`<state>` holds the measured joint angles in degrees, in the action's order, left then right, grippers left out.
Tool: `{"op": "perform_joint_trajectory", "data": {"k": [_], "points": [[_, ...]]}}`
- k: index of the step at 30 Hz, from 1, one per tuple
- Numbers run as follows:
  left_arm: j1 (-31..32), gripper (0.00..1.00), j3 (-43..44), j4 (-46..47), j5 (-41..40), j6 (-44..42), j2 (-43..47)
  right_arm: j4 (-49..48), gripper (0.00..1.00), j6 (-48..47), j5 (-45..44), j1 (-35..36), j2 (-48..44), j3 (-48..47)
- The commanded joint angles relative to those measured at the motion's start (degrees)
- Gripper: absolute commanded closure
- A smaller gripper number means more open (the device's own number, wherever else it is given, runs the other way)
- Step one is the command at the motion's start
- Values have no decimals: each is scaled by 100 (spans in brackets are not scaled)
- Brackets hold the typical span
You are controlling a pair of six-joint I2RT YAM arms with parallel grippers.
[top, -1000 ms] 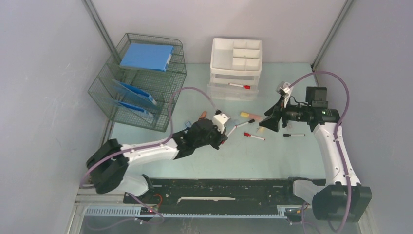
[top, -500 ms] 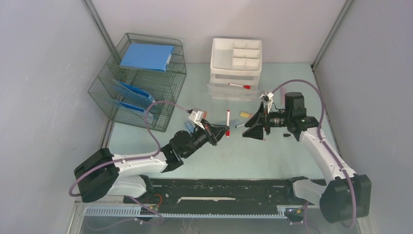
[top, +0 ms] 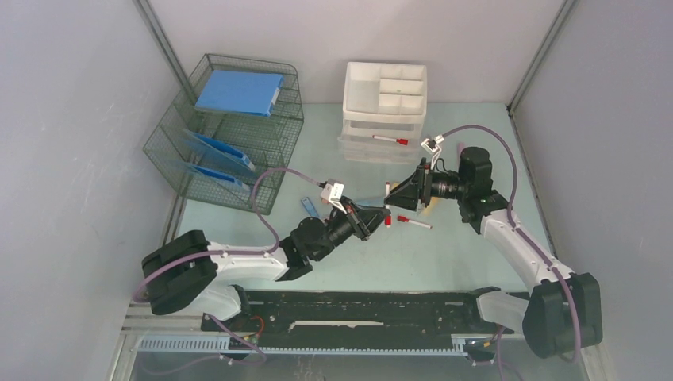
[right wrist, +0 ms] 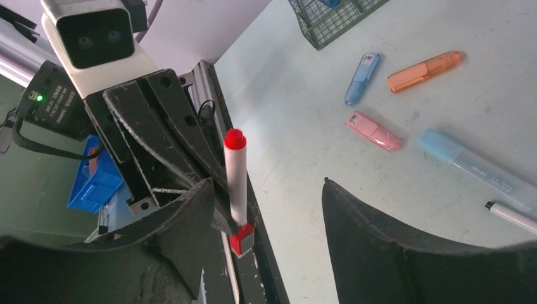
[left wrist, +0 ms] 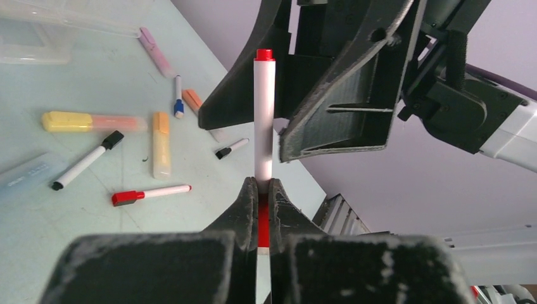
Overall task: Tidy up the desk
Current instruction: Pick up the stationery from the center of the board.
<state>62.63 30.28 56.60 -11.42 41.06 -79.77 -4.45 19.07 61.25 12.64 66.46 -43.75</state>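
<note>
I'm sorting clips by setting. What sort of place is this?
Probably a mock office desk set up inside a robot test cell, not a real office: a mint-green desk boxed in by plain grey panels, a wire mesh file tray holding blue folders, and a white drawer organiser.

wire rack point(top: 230, 135) far left on the desk point(top: 444, 254) — drawer unit point(top: 385, 111) behind centre, pens point(top: 413, 223) before it.
</note>
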Motion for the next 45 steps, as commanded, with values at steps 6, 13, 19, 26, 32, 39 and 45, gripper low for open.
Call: {"op": "perform_joint_trajectory", "data": {"k": [6, 13, 19, 26, 32, 39, 45], "points": [[83, 100, 242, 448, -98, 104, -159, -398, 68, 92, -76, 362, -41, 27], [75, 70, 147, 466, -6, -83, -47, 291, 100, -581, -211, 531, -104, -236], [12, 23, -277, 507, 369, -1115, 471, 1734, 100, -2239, -88, 539, -111, -712], [-519, 1, -725, -924, 747, -1756, 1575, 3332, 100, -4435, -1102, 573, -107, -1596], [-1015, 0, -963, -2045, 966, -1843, 2330, 3664, 100, -5777, -2482, 616, 285, -2530], [-1091, 0, -1419, -2457, 545, -1813, 3098, 3418, 100, -6765, -3450, 820, 1043, -3469], [-1111, 0, -1763, -2575, 450, -1681, 3560, 3489, 100, -7113, -3933, 1063, 1876, -4479]]}}
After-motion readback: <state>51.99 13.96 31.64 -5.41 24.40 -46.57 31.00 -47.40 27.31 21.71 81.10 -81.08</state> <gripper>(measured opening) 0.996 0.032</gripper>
